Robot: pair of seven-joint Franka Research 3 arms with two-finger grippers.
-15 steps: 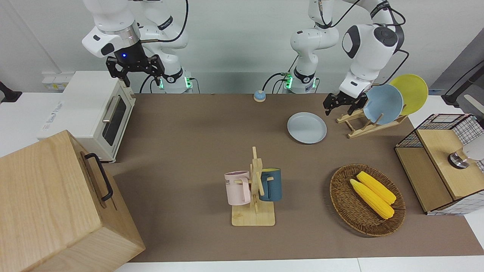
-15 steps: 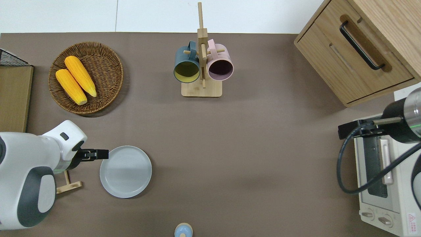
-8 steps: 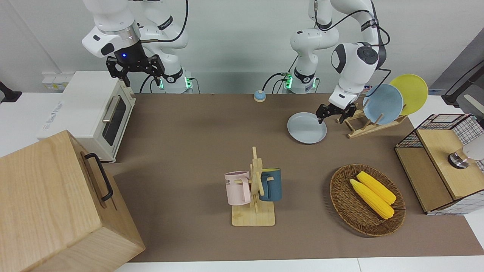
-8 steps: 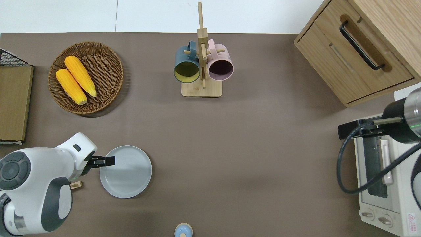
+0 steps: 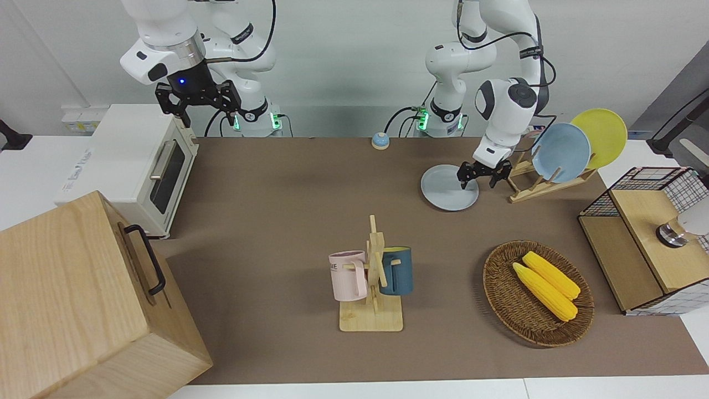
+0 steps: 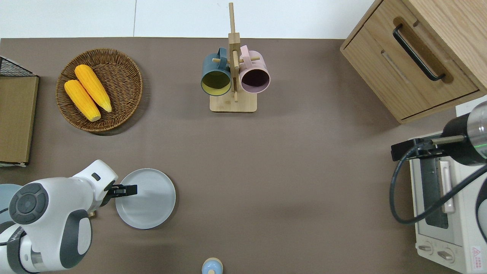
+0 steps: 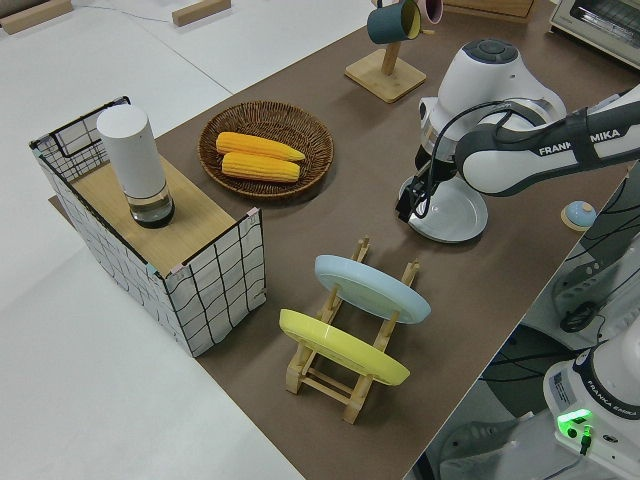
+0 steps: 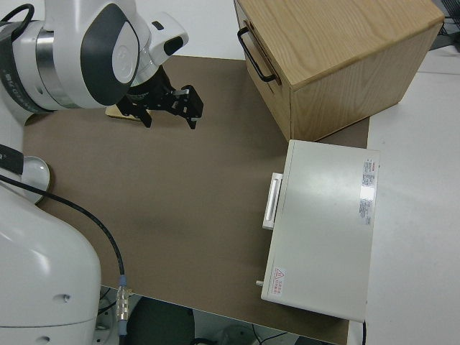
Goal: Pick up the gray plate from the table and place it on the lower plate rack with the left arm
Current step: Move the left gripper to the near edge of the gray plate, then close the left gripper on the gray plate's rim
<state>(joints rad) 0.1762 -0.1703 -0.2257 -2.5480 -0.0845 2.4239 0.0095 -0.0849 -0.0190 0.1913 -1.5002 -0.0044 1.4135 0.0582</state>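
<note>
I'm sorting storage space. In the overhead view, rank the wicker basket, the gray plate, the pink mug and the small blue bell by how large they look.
1. Wicker basket
2. Gray plate
3. Pink mug
4. Small blue bell, partly cut off by the frame edge, yet clearly smallest.

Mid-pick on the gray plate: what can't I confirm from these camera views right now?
- Contact between the left gripper and the gray plate: the gripper is still above it.
- Finger over the plate's rim: overhead, the left arm covers it.
- Lower plate rack: overhead, the arm hides it.
- Free slots: the blue plate and yellow plate cover the pegs.
</note>
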